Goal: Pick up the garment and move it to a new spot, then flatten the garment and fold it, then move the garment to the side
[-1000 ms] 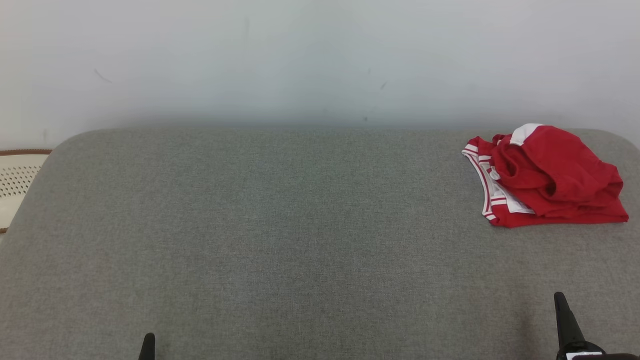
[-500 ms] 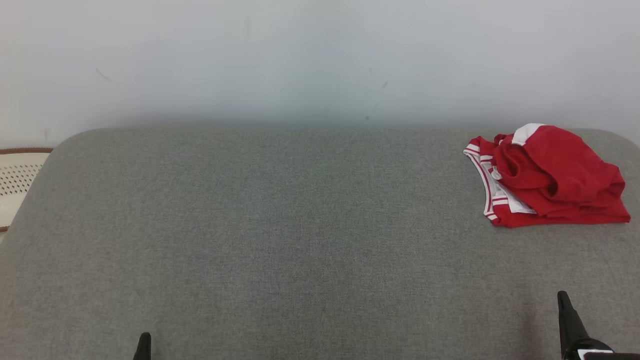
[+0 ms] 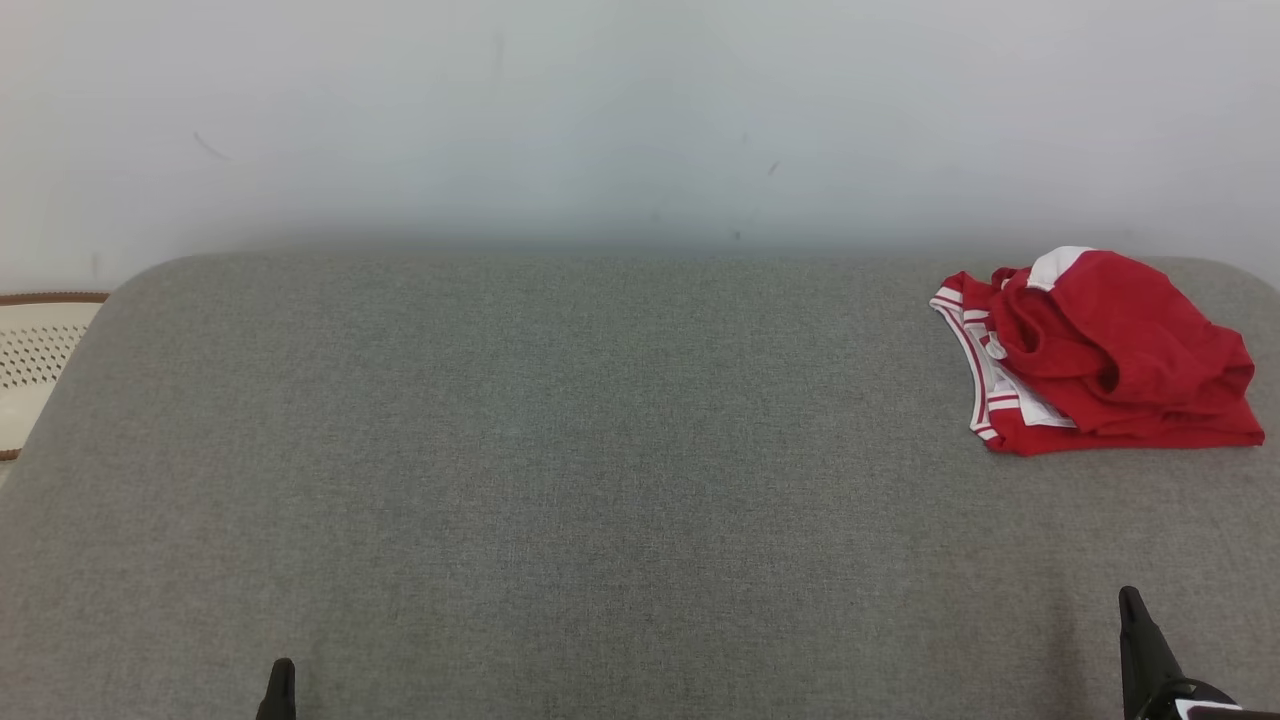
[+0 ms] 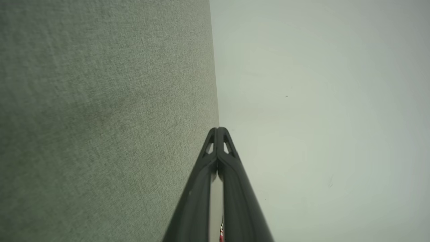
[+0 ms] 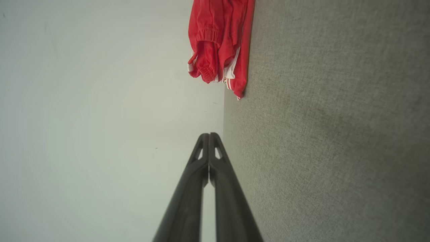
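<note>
Nearest, the left gripper (image 3: 280,668) and the right gripper (image 3: 1130,600) both sit pinched closed, empty; beyond them stretches the grey cushion (image 3: 600,450); the crumpled red garment (image 3: 1110,350) lies at its far right, almost straight ahead of the right gripper, the nearer arm, its longer side crosswise.

Garment (image 3: 1095,350) lies on the padded surface (image 3: 600,480), in the far right corner close to the back edge. Wall (image 3: 600,120) stands directly behind the surface along its whole back edge. Perforated panel (image 3: 35,360) lies off the surface's left end. Left gripper (image 3: 280,668) at the near edge, left of centre. Right gripper (image 3: 1128,598) at the near right, in front of the garment and well apart from it.
</note>
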`<state>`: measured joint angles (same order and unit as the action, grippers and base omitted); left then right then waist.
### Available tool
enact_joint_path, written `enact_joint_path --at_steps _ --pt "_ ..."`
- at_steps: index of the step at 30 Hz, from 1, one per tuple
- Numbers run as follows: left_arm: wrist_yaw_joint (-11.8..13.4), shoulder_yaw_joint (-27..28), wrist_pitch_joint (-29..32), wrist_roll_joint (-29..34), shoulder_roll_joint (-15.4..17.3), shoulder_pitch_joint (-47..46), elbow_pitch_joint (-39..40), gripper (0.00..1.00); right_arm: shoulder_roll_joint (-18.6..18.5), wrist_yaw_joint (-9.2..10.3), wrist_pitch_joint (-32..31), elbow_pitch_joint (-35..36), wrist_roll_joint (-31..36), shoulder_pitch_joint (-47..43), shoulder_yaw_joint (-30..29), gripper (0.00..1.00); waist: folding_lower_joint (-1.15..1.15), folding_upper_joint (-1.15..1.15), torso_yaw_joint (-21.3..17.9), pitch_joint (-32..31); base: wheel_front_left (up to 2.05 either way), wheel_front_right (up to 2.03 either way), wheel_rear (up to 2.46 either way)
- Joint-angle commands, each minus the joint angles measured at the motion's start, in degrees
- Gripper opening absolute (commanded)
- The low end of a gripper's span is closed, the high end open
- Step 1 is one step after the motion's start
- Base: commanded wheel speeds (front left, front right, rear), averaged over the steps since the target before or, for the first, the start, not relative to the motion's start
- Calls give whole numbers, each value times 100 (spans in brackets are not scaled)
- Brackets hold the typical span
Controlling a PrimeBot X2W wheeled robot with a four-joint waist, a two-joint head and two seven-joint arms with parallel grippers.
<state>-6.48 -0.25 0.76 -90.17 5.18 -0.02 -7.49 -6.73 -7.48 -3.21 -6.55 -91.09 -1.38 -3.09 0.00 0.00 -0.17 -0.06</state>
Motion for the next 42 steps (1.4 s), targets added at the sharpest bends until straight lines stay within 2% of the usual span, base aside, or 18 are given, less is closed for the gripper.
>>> enact_joint_path --at_steps 1,14,42 --pt "-36 39 34 -120 11 -38 -29 0 -29 -2 -28 -14 -124 76 -23 0 0 0 2 1 0 0 0" --pt "-122 100 137 -550 -9 -65 -75 0 -18 -2 -118 -106 -630 88 -88 0 0 0 17 12 0 0 0" --pt "-122 143 169 -474 -49 -62 -76 0 53 -2 -183 -110 -523 97 -165 0 0 0 17 11 0 0 0"
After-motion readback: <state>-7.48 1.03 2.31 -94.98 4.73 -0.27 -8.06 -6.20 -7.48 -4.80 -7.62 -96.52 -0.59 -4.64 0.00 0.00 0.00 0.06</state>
